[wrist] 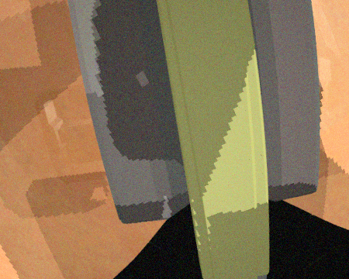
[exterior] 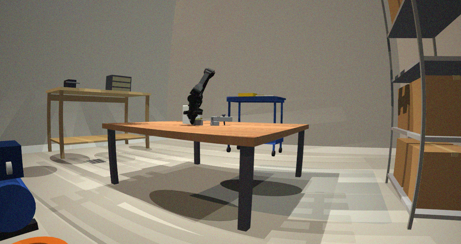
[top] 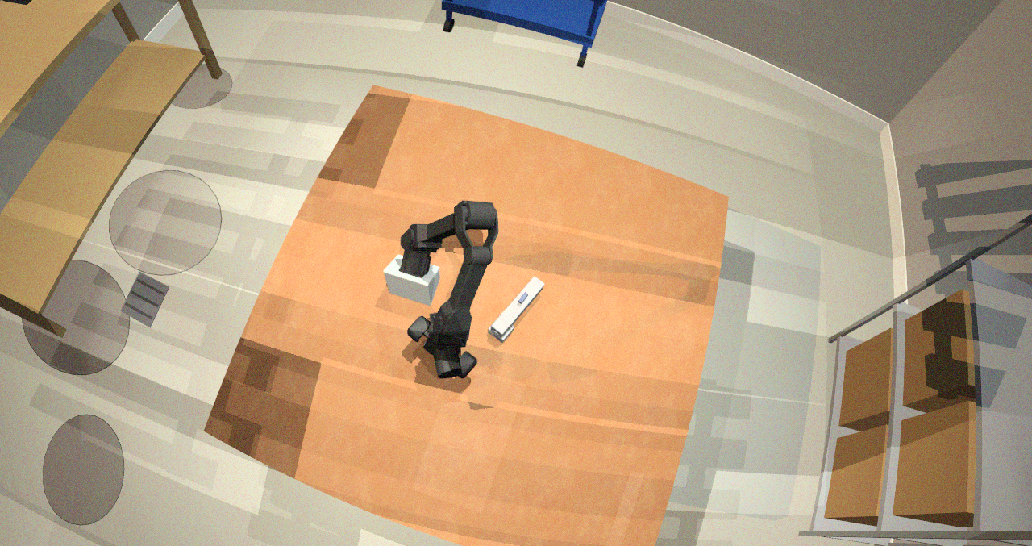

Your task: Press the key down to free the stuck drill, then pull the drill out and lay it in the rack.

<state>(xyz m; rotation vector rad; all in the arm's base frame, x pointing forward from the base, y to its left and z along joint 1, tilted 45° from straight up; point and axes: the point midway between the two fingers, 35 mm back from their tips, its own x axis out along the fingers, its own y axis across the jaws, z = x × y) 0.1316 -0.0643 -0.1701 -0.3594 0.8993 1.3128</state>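
Currently, a wooden table point(top: 577, 427) point(exterior: 193, 129) carries a black arm point(top: 468, 283) point(exterior: 202, 81), which reaches down from a white base block point(top: 413, 286) point(exterior: 185, 115), at eleven o'clock of the gripper point(top: 448, 360) point(exterior: 192, 122) point(wrist: 236, 217) from the top. At two o'clock stands a pale beam device point(top: 513, 310) point(exterior: 221, 118). A low grey block point(exterior: 199, 122) point(wrist: 137, 186) sits just beside the fingertips. The gripper is pinching something narrow, apparently the yellow-green bar point(wrist: 221, 97), probably the key, running between the block's two walls. A small purple-headed pin point(top: 522, 297) point(exterior: 223, 115), possibly the drill, stands upright in the beam.
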